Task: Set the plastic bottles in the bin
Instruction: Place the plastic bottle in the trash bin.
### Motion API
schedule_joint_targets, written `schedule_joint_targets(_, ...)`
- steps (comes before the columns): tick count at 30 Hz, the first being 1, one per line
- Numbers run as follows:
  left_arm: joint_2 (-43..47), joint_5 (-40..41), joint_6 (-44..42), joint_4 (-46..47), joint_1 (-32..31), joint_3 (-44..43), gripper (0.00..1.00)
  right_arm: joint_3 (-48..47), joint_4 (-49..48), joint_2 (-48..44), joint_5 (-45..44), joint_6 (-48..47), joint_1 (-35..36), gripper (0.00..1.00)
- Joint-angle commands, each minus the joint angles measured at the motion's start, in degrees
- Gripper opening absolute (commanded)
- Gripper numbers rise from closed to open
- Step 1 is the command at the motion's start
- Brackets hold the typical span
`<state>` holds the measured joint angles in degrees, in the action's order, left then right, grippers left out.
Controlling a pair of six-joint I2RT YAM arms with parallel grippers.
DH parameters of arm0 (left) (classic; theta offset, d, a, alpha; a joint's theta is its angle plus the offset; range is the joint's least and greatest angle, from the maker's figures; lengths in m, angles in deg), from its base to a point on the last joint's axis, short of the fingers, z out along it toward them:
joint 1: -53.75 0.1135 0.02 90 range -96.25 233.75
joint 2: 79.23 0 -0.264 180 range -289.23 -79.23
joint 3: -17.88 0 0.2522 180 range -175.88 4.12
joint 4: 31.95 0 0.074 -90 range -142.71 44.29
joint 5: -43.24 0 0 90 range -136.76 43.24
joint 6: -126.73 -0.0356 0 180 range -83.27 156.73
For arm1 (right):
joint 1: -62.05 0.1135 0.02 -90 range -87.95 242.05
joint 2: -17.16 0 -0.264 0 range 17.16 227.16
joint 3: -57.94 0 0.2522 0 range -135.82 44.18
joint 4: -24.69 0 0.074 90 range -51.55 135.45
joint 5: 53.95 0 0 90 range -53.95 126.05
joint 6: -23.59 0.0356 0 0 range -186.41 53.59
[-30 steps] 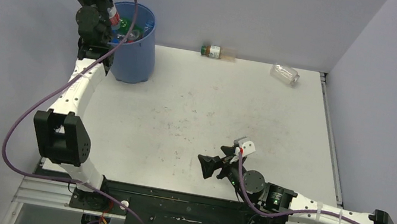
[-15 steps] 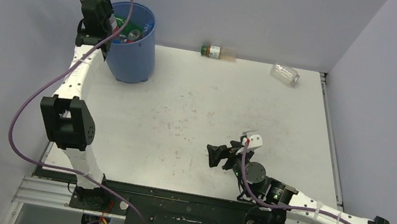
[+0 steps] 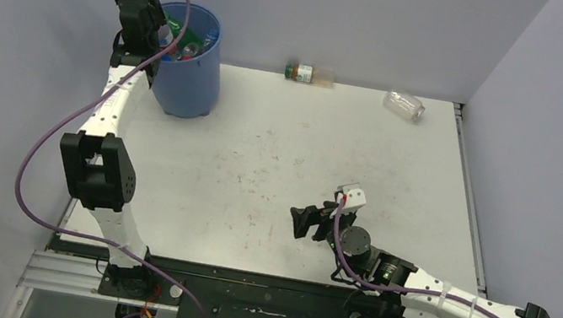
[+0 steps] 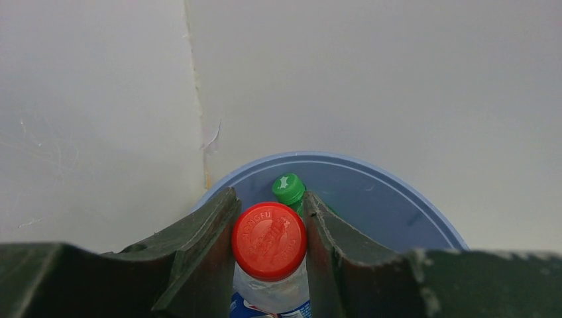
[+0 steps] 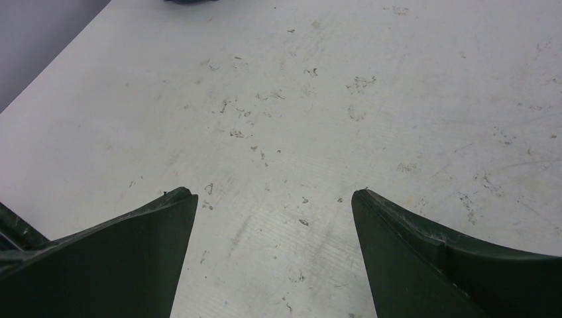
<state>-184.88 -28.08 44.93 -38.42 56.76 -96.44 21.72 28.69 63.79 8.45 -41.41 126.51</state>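
Left gripper clamped on red-capped bottle, bin mouth just beyond it | right gripper agape, empty, well apart

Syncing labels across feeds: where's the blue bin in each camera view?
Top external: bin at upper left.
Left wrist: its rim and inner wall arc across lower centre.
Right wrist: not in it.
Shared landmark, top and left wrist: left gripper holding the red-capped bottle.

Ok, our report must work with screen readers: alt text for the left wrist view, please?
The left claw grips a red-capped bottle over the blue bin, where a green cap shows inside.
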Motion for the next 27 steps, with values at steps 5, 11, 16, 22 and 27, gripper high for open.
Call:
schedule_joint_targets(5,1.2,-2.5,3.1,-3.4,0.5,2.4,0.0,-1.1,-0.6,-1.5,0.5,0.6,-0.5,0.9)
schedule_joint_targets(11,6.8,-3.3,2.6,-2.0,-0.1,-2.7,0.0,-1.4,-0.7,-2.0,1.1,0.4,-0.5,0.9)
schedule_joint_targets(16,10.1,-7.2,2.7,1.8,-1.6,-3.5,0.0,-1.3,-0.7,-2.2,1.4,0.7,-0.5,0.9)
schedule_joint_targets(22,7.5,-12.6,3.7,3.8,-3.4,-4.5,0.0,-1.3,0.0,-3.2,1.4,0.9,-0.5,0.9)
schedule_joint_targets(27,3.2,-11.0,3.3,8.2,-4.8,-4.6,0.0,-0.8,1.2,-4.5,0.6,0.9,-0.5,0.9)
